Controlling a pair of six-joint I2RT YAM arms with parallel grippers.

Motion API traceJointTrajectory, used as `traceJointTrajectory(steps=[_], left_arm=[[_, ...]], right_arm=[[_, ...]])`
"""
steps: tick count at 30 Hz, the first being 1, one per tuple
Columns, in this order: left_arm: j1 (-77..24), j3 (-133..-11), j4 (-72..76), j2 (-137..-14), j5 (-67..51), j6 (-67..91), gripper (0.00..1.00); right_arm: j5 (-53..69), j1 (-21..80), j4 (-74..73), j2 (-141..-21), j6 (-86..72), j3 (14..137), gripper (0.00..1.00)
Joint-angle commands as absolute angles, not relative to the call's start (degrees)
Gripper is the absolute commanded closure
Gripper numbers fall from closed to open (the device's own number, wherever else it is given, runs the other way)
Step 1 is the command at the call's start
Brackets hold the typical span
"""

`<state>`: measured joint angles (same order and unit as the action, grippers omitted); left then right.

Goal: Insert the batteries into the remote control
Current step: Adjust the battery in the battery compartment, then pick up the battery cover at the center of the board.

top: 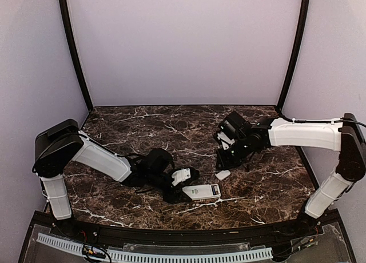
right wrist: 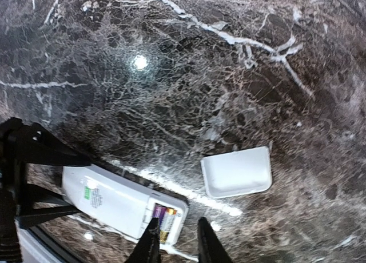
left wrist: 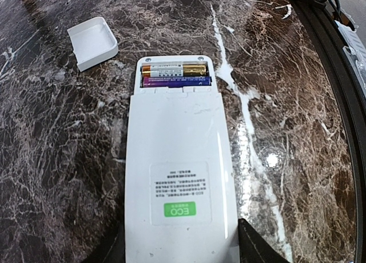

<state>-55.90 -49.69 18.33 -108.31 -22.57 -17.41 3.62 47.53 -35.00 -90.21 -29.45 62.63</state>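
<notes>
Evidently batteries [left wrist: 174,70] are in; left gripper [top: 182,190] clamps the remote control [left wrist: 177,177] while right gripper [right wrist: 178,240], fingers [right wrist: 151,244] slightly apart, must next fetch the battery cover [right wrist: 237,171] beside it.

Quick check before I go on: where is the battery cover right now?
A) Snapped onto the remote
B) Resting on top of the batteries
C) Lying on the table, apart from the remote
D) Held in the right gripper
C: the cover lies hollow side up on the table, clear of the remote, whose compartment is open with the batteries showing.
</notes>
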Motion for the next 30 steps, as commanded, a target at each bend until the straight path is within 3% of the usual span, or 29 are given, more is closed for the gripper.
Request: traceJointTrajectory(steps=[1,3,6,13,30], left_arm=[[-56.1,-48.6,9.9,-110.9,-20.5,-17.5,0.55],[-56.1,-48.5,9.9,-110.6,-20.9,-17.8,0.42],[-56.2,-48.1,9.9,-109.3,-20.7,-18.2,0.33],[-56.1,-46.7,9.4,-103.1,-19.1,-19.2,0.1],[-56.1,-46.5,8.3,-95.2,-18.9,-20.9,0.08]], right_arm=[[-6.5,47.0,-44.7,-95.6,-22.4,68.0,0.74],[-7.8,47.0,-46.3,-97.9,-20.3,69.7,0.69],[-6.2,47.0,-45.8,-100.6,-18.3,71.0,0.65],[-4.3,47.1,-44.0,-105.0,-16.7,71.5,0.65],[-1.9,48.0,-43.7,-110.1,-16.6,72.0,0.86]])
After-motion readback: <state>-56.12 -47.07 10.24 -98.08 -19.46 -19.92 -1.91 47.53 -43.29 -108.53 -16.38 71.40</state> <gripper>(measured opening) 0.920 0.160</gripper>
